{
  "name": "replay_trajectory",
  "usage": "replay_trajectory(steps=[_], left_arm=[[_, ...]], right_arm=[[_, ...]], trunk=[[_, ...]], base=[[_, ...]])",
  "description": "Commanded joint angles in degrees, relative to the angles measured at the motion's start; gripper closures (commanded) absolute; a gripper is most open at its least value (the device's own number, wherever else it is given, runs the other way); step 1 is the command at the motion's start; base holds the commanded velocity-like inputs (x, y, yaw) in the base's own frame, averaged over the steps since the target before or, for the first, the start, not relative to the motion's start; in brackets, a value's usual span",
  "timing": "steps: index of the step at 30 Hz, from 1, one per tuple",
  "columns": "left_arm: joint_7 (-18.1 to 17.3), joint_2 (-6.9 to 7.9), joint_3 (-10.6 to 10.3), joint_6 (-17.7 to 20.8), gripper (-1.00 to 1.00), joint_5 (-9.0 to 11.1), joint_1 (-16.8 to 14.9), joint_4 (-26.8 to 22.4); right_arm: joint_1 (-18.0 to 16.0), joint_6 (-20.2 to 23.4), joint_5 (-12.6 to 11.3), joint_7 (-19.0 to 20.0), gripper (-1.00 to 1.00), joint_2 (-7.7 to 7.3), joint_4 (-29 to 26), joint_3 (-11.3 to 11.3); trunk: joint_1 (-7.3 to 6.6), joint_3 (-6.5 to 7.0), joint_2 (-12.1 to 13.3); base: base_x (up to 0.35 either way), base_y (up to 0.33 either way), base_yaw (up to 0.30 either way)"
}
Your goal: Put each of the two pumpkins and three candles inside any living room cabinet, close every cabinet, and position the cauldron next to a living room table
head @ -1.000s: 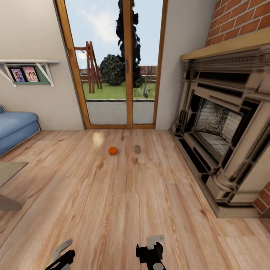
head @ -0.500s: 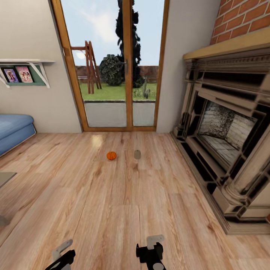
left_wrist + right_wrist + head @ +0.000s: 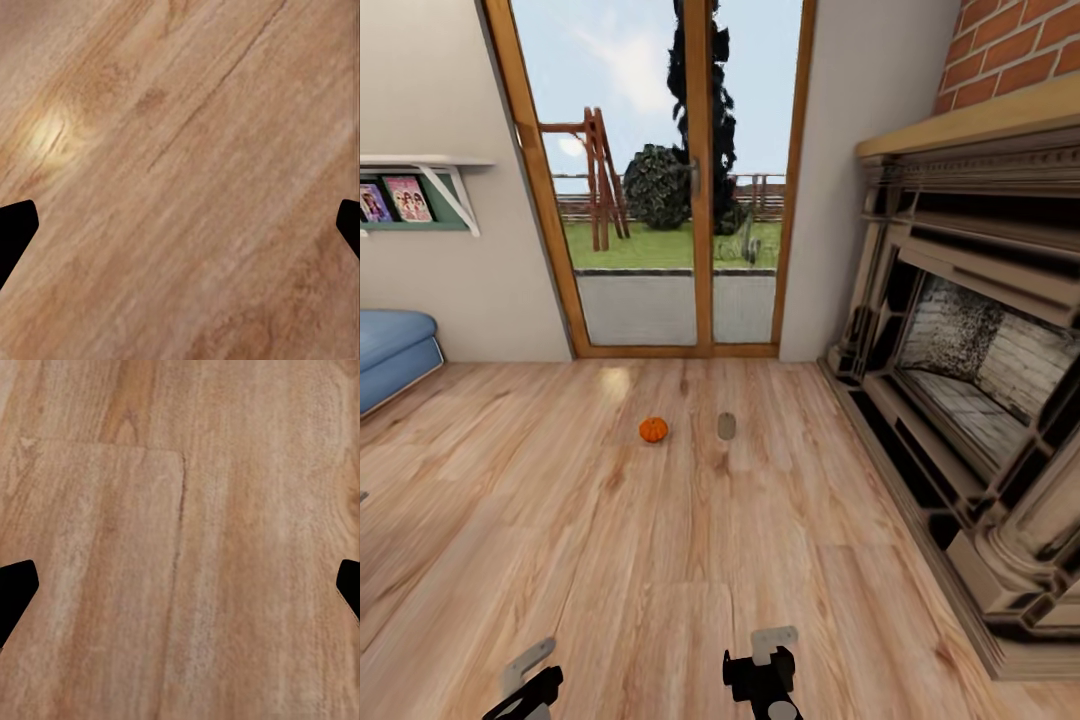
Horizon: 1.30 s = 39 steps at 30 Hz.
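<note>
Orange pumpkin point(image 3: 653, 429) near grey candle point(image 3: 727, 426)

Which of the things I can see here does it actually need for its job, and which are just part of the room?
For the job:
- pumpkin on the floor
- candle beside it, a little apart

Just part of the room:
- fireplace
- glass door
- blue sofa
- wall shelf with pictures
- wood floor
</note>
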Motion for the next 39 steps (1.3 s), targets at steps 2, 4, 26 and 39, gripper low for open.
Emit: replay_trajectory(steps=[2,4,26,39], left_arm=[[0.16,0.02,-0.15,-0.11,-1.0,0.15,-0.02,-0.01],[0.16,0.02,-0.15,-0.11,-1.0,0.15,-0.02,-0.01],[0.16,0.2,-0.15,-0.62,-1.0,0.49,-0.02,-0.03],[-0.9,4.61,-0.02,10.9,-1.0,0.42,-0.32,-2.35]], right_arm=[[-0.08,-0.39,-0.61,-0.31,-1.0,0.0,0.08,0.49],[-0.08,-0.39,-0.61,-0.31,-1.0,0.0,0.08,0.49],[-0.08,-0.39,-0.61,-0.34,-1.0,0.0,0.08,0.49],[-0.08,-0.39,-0.61,-0.34,-1.0,0.0,0.02,0.4]], trunk=[[0.02,-0.05,-0.02],[0.02,-0.05,-0.02],[0.02,-0.05,-0.02],[0.02,-0.05,-0.02]], base=[[0.313,0.0,0.0],[0.313,0.0,0.0],[0.313,0.03,0.0],[0.302,0.014,0.0]])
